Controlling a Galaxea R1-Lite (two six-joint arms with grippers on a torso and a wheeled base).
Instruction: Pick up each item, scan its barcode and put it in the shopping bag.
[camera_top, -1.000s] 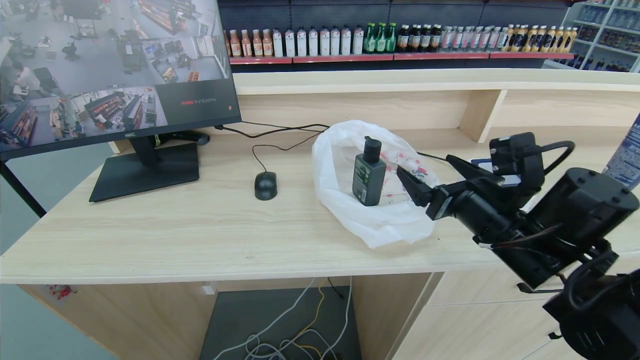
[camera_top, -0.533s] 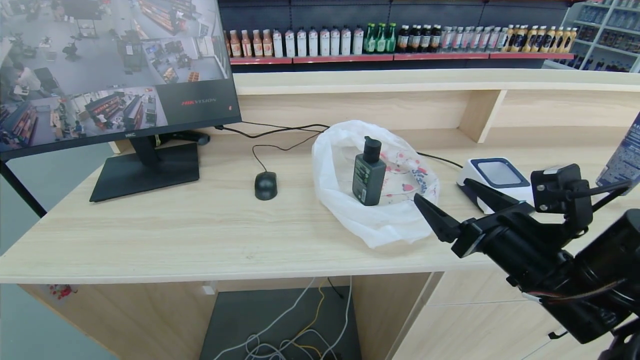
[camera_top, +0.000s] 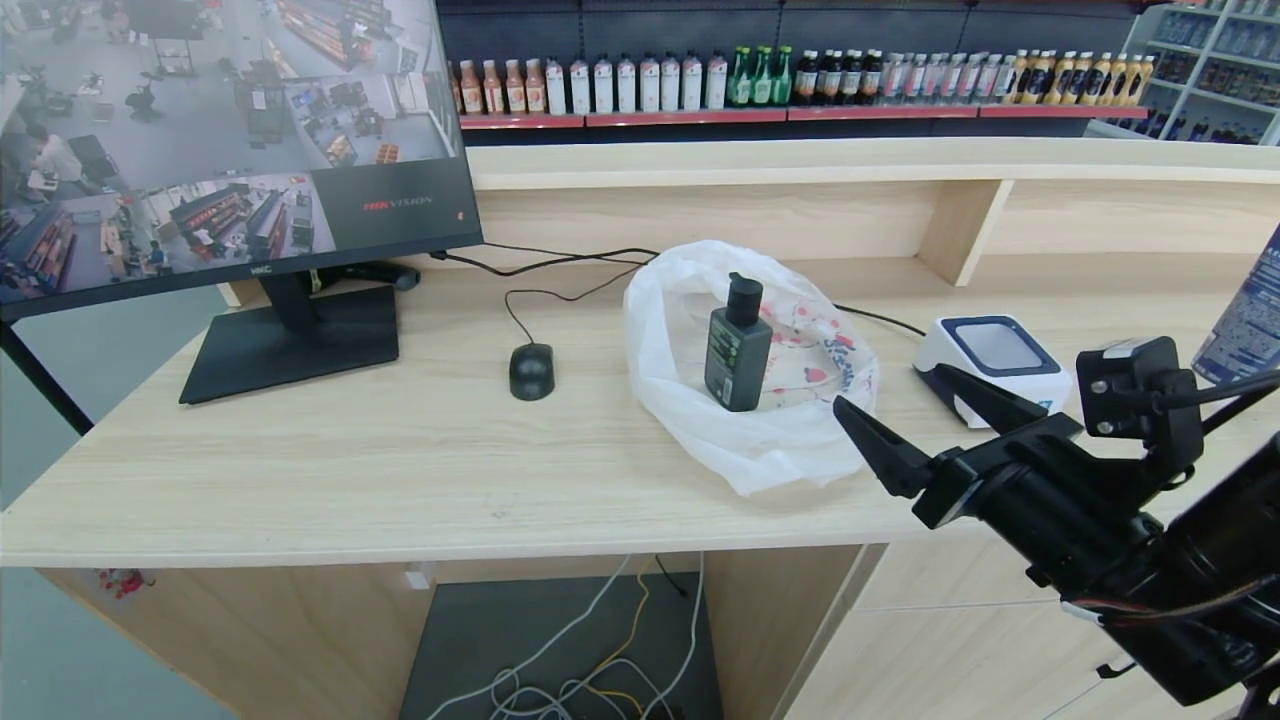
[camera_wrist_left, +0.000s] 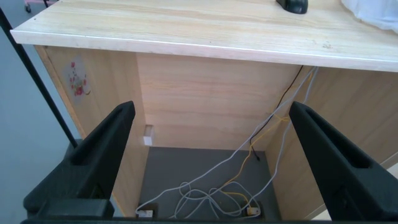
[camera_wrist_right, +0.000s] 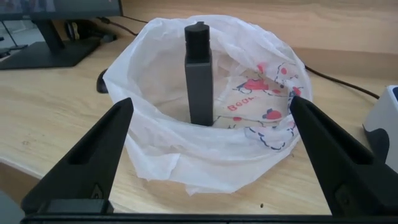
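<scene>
A dark bottle (camera_top: 738, 345) (camera_wrist_right: 199, 74) with a black cap stands upright inside the white shopping bag (camera_top: 745, 440) (camera_wrist_right: 186, 168) on the wooden counter (camera_top: 400, 460). My right gripper (camera_top: 920, 420) (camera_wrist_right: 208, 162) hangs open and empty just right of the bag, near the counter's front edge. The white barcode scanner (camera_top: 990, 355) (camera_wrist_right: 382, 124) sits beside it on the right. My left gripper (camera_wrist_left: 211, 155) is open and empty, low in front of the counter, facing the cables under the desk.
A monitor (camera_top: 220, 150) on a black stand occupies the counter's left. A black mouse (camera_top: 531, 371) and its cord lie between the monitor and the bag. A raised shelf runs along the counter's back. Loose cables (camera_wrist_left: 217, 186) hang under the desk.
My right gripper has drawn back from the bag, down and to the right, uncovering the scanner. The bottle stays upright in the bag.
</scene>
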